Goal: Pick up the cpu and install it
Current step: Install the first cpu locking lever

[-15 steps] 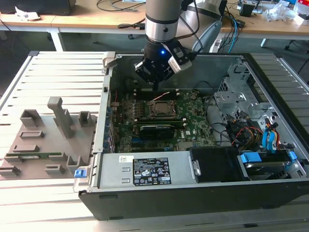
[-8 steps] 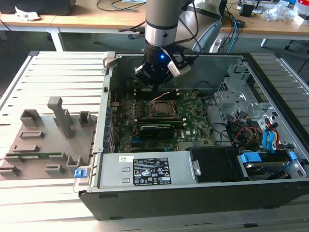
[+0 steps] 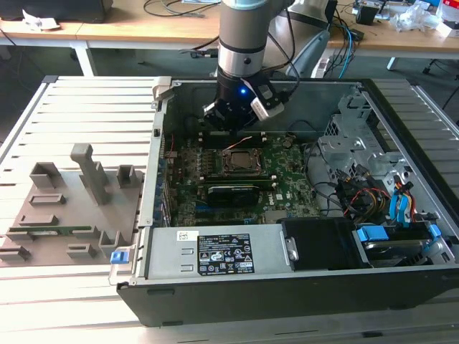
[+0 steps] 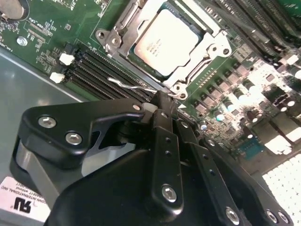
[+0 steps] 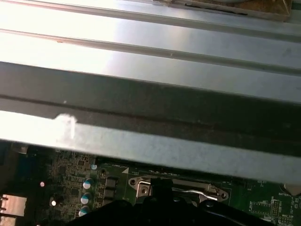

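The cpu (image 4: 167, 40), a silvery square chip, lies flat inside the metal-framed socket (image 4: 117, 35) on the green motherboard (image 3: 287, 179). The frame is down around its edges. My gripper (image 4: 159, 102) hovers just off one corner of the socket, its black fingers shut together with nothing between them. A thin wire socket lever (image 4: 129, 85) lies right by the fingertips. In the exterior view the gripper (image 3: 232, 122) hangs inside the open computer case, at the far side of the socket (image 3: 239, 159). The first wrist view catches the socket frame's edge (image 5: 141, 184) and the lever (image 5: 194, 190).
The case's far wall (image 5: 150, 99) stands close behind the gripper. Black memory slots (image 4: 101, 70) run beside the socket. A power supply (image 3: 222, 252) sits at the case front, a drive cage and cables (image 3: 373, 193) on the exterior view's right. A grey parts fixture (image 3: 72, 208) holds a green memory stick (image 3: 54, 231).
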Robot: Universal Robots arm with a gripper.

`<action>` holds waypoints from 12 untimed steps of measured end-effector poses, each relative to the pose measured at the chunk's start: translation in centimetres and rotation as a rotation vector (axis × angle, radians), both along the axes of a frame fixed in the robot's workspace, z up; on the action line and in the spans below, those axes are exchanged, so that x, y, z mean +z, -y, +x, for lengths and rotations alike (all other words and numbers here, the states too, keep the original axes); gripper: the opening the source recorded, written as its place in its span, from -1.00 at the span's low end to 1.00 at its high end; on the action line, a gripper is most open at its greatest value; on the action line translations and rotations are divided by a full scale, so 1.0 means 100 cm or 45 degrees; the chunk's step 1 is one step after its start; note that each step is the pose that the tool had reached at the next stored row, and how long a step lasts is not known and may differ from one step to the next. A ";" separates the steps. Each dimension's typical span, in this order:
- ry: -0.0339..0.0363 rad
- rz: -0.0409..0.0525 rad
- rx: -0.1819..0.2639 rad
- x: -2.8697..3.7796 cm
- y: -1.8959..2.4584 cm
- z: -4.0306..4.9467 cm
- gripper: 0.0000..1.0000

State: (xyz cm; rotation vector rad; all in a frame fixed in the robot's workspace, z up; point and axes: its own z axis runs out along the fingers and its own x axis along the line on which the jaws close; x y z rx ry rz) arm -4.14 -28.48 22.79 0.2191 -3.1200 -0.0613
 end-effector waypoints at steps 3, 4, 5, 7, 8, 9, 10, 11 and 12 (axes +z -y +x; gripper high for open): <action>0.0001 0.000 0.000 -0.0047 -0.0023 0.0006 -0.79; 0.0000 -0.001 0.001 -0.0074 -0.0025 0.0017 -0.79; -0.0001 -0.001 0.001 -0.0090 -0.0029 0.0029 -0.79; -0.0001 -0.001 0.001 -0.0106 -0.0032 0.0043 -0.79; -0.0003 -0.002 0.001 -0.0118 -0.0032 0.0053 -0.79; -0.0004 -0.002 0.001 -0.0128 -0.0032 0.0064 -0.79; -0.0005 -0.002 0.001 -0.0138 -0.0032 0.0079 -0.79; -0.0005 -0.002 0.001 -0.0144 -0.0032 0.0091 -0.79; -0.0006 -0.002 0.001 -0.0156 -0.0032 0.0110 -0.79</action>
